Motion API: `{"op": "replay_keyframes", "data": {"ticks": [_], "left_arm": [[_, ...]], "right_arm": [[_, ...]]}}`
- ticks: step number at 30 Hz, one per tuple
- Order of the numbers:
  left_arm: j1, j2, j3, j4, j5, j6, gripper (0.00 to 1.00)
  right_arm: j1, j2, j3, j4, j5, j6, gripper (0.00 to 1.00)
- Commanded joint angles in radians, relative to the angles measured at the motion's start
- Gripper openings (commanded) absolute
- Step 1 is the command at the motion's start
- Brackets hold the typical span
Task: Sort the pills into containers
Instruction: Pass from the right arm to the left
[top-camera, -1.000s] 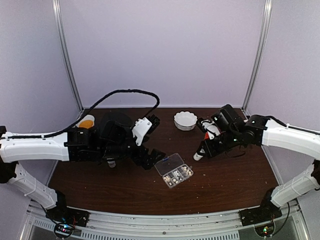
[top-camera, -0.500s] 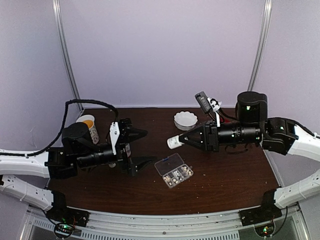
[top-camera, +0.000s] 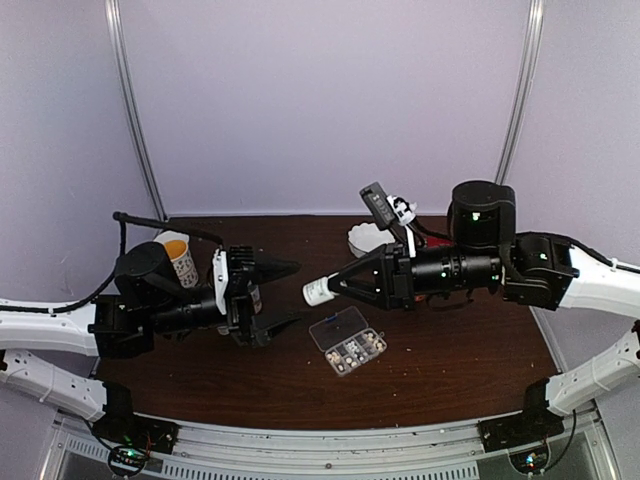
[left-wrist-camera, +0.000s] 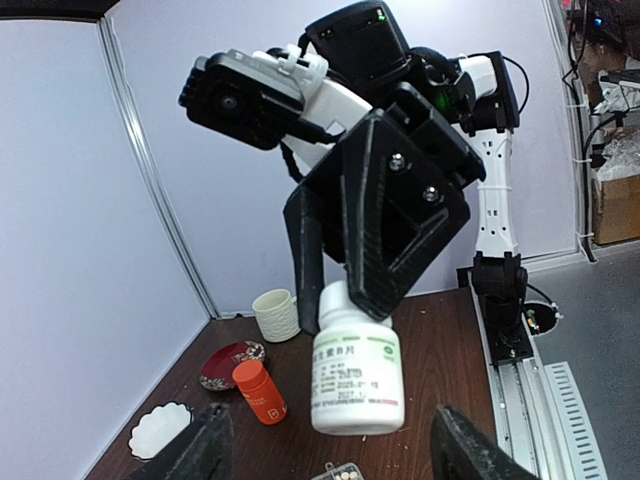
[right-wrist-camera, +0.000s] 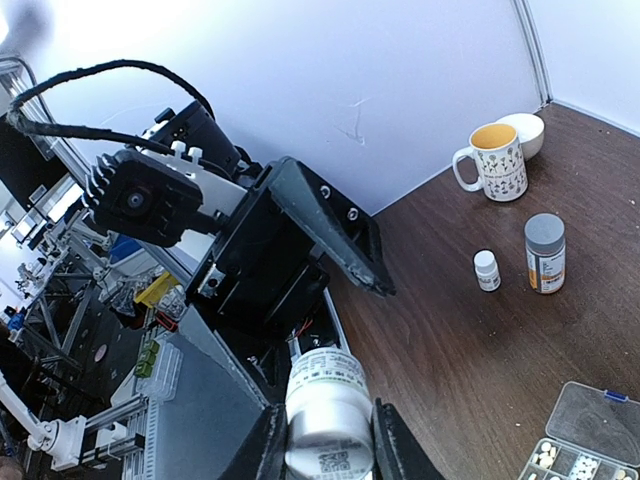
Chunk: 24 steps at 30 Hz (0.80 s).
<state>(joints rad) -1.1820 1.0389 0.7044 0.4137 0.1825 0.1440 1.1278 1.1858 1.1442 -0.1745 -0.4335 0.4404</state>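
Note:
A white pill bottle (top-camera: 318, 291) hangs in the air over the table, with my right gripper (top-camera: 336, 284) shut on its cap end. My left gripper (top-camera: 283, 296) faces it, open, its two fingers on the back and front sides of the bottle's base and apart from it. In the left wrist view the bottle (left-wrist-camera: 356, 375) sits between my left gripper (left-wrist-camera: 330, 455) jaws with gaps on both sides. In the right wrist view my right gripper (right-wrist-camera: 323, 442) pinches the bottle (right-wrist-camera: 328, 400). The clear organizer box, the containers (top-camera: 333, 329), lies below with its lid open and pills (top-camera: 354, 348) in some compartments.
A mug (top-camera: 179, 259) stands at the back left and a white scalloped bowl (top-camera: 365, 241) at the back middle. An orange bottle (left-wrist-camera: 258, 390), a ribbed white cup (left-wrist-camera: 277, 314) and a red dish (left-wrist-camera: 228, 364) stand further off. A small white bottle (right-wrist-camera: 486, 270) and a grey-capped bottle (right-wrist-camera: 544, 252) stand near the mug.
My right arm has lifted the white bottle off the table and carried it left, up to my left gripper. My left gripper has turned to face it and its jaws have narrowed a little.

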Motion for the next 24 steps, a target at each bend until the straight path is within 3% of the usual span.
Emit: {"op": "replay_keyframes", "data": {"ticks": [1, 7, 11, 15, 24], "left_arm": [[-0.009, 0.011, 0.007, 0.059, 0.021, 0.027, 0.68], [-0.023, 0.035, 0.01, 0.072, 0.012, 0.026, 0.57], [-0.026, 0.045, 0.018, 0.071, 0.005, 0.025, 0.56], [-0.027, 0.044, 0.022, 0.067, 0.011, 0.025, 0.37], [-0.028, 0.048, 0.024, 0.072, 0.009, 0.031, 0.53]], "right_arm": [[0.01, 0.007, 0.039, 0.04, -0.029, -0.016, 0.05], [0.015, 0.006, 0.027, 0.041, -0.037, -0.018, 0.05], [0.015, 0.012, 0.025, 0.041, -0.043, -0.019, 0.05], [0.016, 0.018, 0.019, 0.044, -0.048, -0.016, 0.05], [0.016, 0.011, -0.001, 0.051, -0.034, -0.009, 0.05]]}}
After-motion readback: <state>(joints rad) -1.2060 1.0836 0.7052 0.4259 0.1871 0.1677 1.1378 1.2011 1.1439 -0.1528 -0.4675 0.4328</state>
